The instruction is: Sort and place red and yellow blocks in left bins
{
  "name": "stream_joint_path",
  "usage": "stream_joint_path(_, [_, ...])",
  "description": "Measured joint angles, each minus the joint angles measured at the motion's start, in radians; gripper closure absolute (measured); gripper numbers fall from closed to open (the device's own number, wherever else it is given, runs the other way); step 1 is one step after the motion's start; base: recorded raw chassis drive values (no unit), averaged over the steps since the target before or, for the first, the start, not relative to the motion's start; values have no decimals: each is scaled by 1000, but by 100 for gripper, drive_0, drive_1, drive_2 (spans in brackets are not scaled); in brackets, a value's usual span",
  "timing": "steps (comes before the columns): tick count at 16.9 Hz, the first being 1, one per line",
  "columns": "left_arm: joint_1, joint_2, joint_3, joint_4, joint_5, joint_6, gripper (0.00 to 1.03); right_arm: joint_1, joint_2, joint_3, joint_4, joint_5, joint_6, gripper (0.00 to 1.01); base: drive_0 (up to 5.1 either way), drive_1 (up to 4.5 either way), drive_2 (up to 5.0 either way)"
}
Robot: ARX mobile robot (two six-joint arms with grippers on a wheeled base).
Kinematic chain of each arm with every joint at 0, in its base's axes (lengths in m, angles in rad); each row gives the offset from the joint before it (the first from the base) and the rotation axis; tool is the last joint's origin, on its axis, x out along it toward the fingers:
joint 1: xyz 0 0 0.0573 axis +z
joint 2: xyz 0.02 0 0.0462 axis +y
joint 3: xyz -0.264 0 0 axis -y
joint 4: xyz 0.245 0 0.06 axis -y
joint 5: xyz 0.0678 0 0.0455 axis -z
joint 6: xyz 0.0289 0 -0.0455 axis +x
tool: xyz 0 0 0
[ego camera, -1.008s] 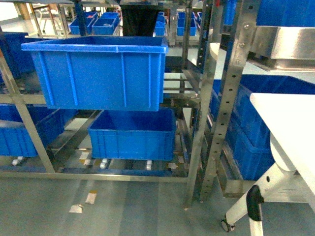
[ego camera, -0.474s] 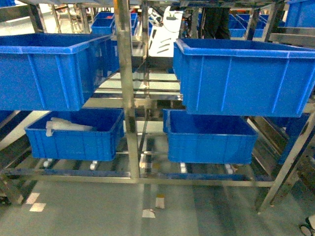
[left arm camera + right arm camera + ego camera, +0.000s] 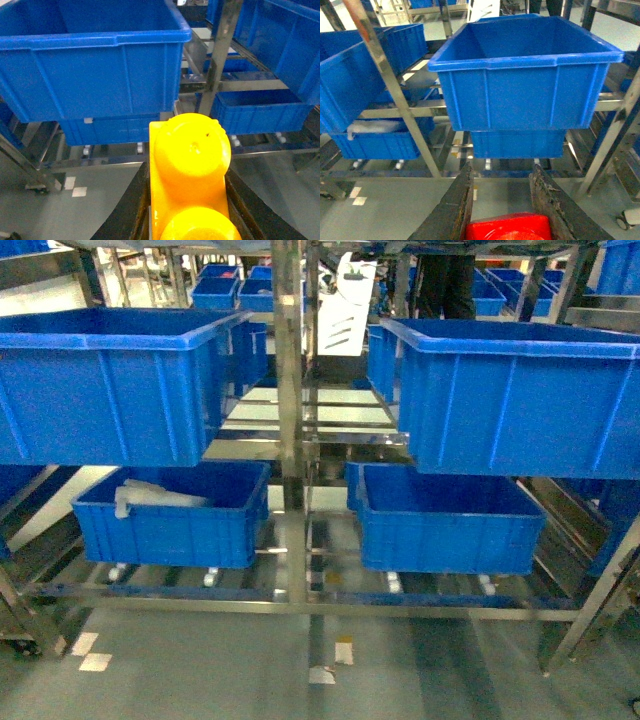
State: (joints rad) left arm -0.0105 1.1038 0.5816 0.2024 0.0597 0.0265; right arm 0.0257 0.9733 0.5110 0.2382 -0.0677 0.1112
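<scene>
My left gripper [image 3: 187, 172] is shut on a yellow block [image 3: 191, 165] with two round studs, which fills the space between the black fingers [image 3: 131, 202]. In the right wrist view my right gripper [image 3: 502, 170] is shut on a red block [image 3: 509, 227], seated deep between the jaws near the frame's bottom edge. Both grippers hover over the grey floor in front of a steel rack. The rack's left bay holds an upper blue bin [image 3: 100, 390] and a lower blue bin [image 3: 170, 515]. Neither gripper shows in the head view.
A steel upright post [image 3: 290, 420] splits the rack into two bays. The right bay carries an upper blue bin [image 3: 520, 400] and a lower blue bin [image 3: 450, 525]. Something white [image 3: 150, 495] lies in the lower left bin. More blue bins stand behind.
The head view has swung from a single bay beside a white table to the two-bay rack. Over the last half second the rack slid slightly right in the view.
</scene>
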Motion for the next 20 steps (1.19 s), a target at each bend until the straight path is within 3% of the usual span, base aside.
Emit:
stream_joint_path(6, [2, 0, 0, 0, -3, 0, 74, 0, 0, 0, 0, 0, 0, 73, -479, 230, 230])
stream_joint_path(10, [4, -2, 0, 5, -6, 0, 74, -1, 1, 0, -5, -2, 0, 73, 0, 0, 0])
stream_joint_path(20, [3, -4, -2, 0, -4, 0, 74, 0, -4, 0, -1, 0, 0, 73, -5, 425, -435])
